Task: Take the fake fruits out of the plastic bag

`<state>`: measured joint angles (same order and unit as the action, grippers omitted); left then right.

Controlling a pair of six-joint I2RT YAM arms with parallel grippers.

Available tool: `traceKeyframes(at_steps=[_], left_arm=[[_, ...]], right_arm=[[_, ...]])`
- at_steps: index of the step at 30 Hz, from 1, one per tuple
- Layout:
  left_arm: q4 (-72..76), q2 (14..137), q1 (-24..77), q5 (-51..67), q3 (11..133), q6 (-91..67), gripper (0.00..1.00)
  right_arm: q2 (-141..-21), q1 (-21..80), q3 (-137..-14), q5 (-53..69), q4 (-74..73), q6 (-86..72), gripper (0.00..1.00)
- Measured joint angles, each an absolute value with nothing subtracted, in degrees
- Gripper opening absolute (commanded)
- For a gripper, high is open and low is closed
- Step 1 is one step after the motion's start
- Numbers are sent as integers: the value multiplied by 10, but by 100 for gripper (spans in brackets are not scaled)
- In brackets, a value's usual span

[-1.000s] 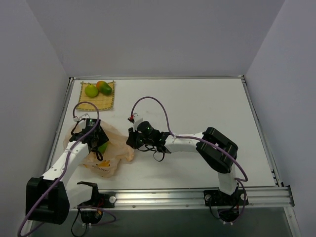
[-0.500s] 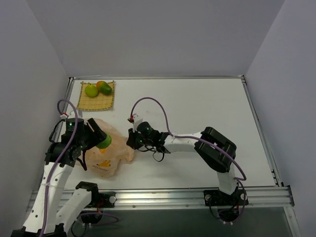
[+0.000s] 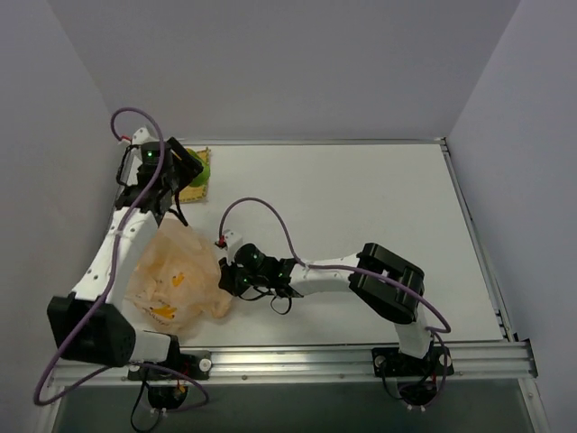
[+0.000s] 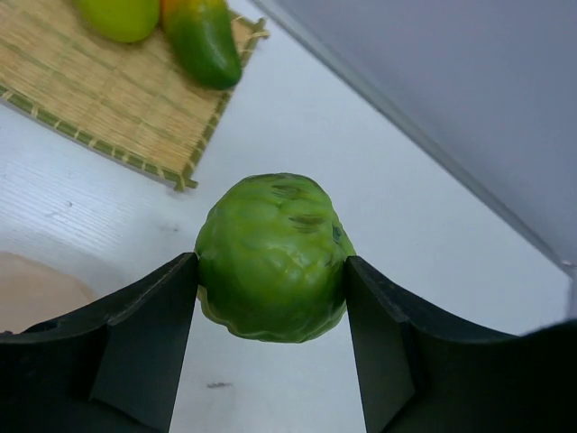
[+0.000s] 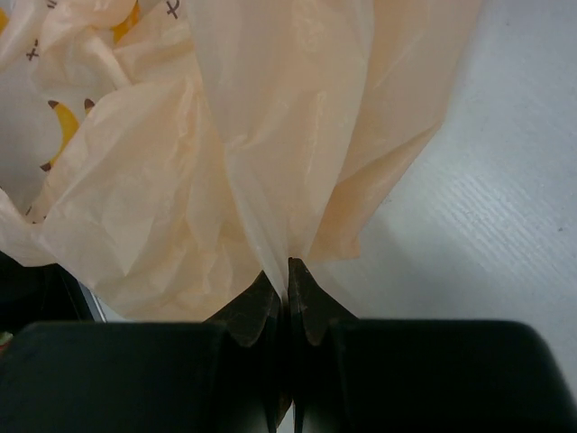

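Top external view: the left arm reaches to the far-left corner of the worktop (image 3: 361, 207), where the left claw (image 3: 187, 168) sits over the woven mat (image 4: 99, 90). Its jaws stand partly apart and clamp a round, bumpy green fruit (image 4: 273, 253) from both sides, with the fingers (image 4: 153, 334) pressed flat against it. In the left wrist view this fruit appears in front of bare worktop just past the mat's corner; how high it hangs cannot be told.

Two more fruits lie on the mat side by side and touching: a yellow-green fruit (image 4: 117, 16) and a mango-like fruit (image 4: 203, 41), green with an orange end.

The plastic bag (image 3: 176, 280), crumpled and pale peach with yellow prints, lies on the near-left part of the worktop, close to the mat. The right claw (image 3: 233, 281) is at the bag's right edge. In the right wrist view its jaws are fully closed, pinching a fold of the thin film between the tips, and the film rises in creases from there.
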<state>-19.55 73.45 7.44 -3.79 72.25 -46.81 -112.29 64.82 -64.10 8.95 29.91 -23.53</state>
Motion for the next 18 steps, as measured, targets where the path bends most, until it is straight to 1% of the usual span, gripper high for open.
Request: traceKeyframes(at_steps=[4,7,16,18], left_arm=[[-142,877,71,-87,723,-458,18],[-123,945,62,-105,723,-450,18],[-57,1062,22,-119,786,-423,21],[-46,1072,15,-120,791,-422,23]], right_arm=[[-1123,657,-623,90,306,-233,0],[-1123,657,-611,89,306,-233,0],[-1123,647,-603,94,318,-229,0],[-1123,638,-600,96,325,-230,0]])
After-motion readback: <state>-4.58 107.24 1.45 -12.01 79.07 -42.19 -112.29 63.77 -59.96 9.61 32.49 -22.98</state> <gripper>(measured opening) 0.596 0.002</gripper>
